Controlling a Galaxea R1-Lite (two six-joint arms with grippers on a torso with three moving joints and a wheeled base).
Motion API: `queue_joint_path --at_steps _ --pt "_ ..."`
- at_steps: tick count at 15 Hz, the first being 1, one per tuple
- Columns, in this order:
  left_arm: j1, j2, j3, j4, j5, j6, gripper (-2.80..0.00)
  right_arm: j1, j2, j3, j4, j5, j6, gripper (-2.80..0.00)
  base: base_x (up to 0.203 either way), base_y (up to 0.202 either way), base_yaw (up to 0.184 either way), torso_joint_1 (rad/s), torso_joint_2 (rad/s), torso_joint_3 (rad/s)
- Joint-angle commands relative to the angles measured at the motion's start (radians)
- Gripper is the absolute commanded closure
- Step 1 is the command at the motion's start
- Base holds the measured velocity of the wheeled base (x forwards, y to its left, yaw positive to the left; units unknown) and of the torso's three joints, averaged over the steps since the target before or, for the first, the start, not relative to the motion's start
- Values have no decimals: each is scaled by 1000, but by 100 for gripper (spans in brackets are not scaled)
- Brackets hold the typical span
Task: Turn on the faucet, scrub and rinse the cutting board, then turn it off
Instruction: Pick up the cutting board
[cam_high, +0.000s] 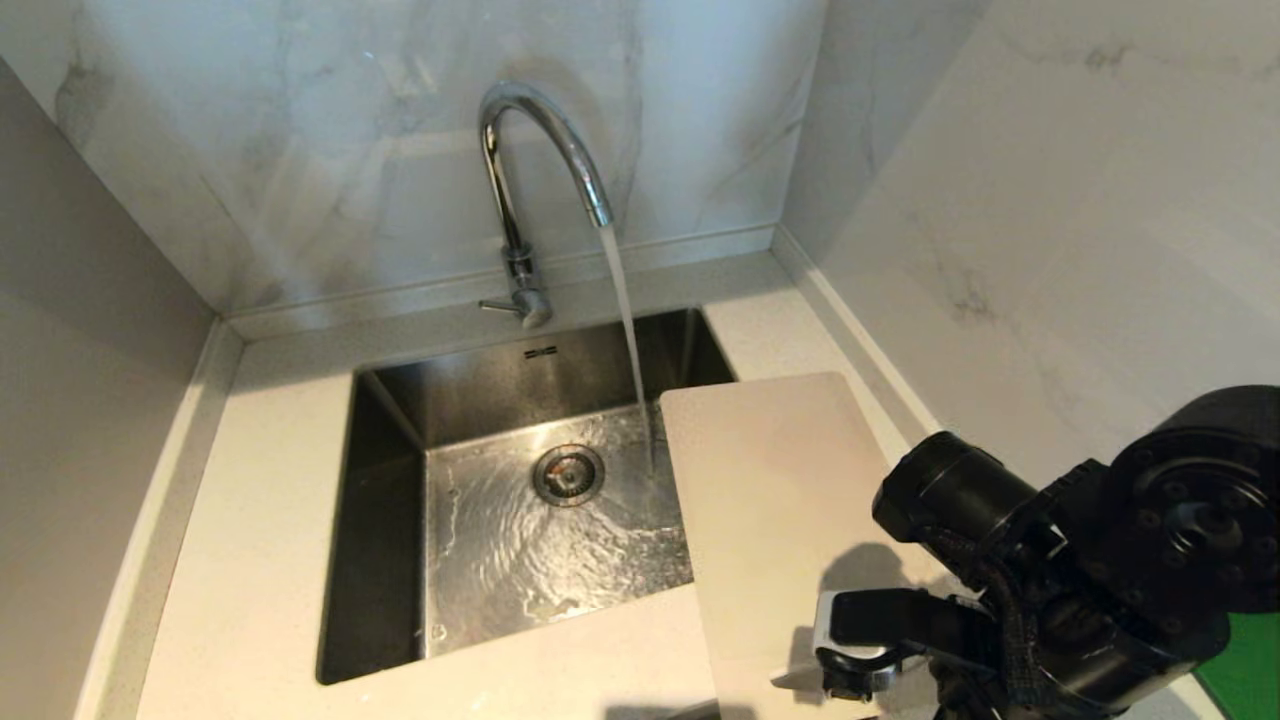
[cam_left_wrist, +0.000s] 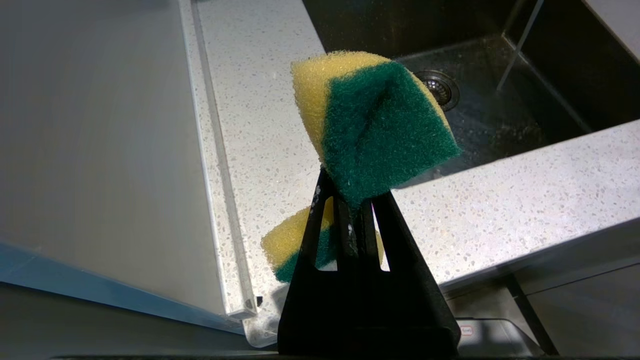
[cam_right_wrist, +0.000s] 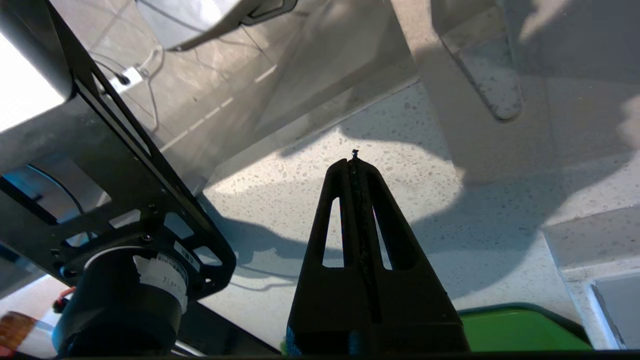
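Over the countertop (cam_right_wrist: 310, 165), the empty right hand (cam_right_wrist: 355, 160) hovers closed, the left hand (cam_left_wrist: 350, 200) pinching a sponge (cam_left_wrist: 380, 130).

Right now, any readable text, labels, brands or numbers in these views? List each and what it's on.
None can be read.
Small dark mark on the sink's back wall, below the faucet: too small to read.
White sticker on the round black motor housing in the right wrist view: printed characters, too blurred to read.
Small label with red print at the lower edge of the left wrist view: too small to read.

Shiny chrome faucet (cam_high: 530, 160), brushed steel sink (cam_high: 390, 420), matt speckled stone counter (cam_high: 260, 560), smooth plastic cutting board (cam_high: 770, 480), rough sponge (cam_left_wrist: 380, 130).
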Motion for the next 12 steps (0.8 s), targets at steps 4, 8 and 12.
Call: queue_joint_path --at_steps 4,8,12 --pt "0 -3 0 0 0 0 0 37 -3 82 -141 -28 10 -280 0 0 0 0 0 0" --pt "0 -3 0 0 0 0 0 92 -15 207 -259 -66 12 -280 0 0 0 0 0 0" --pt "0 -3 0 0 0 0 0 118 -23 246 -266 -61 1 -280 0 0 0 0 0 0"
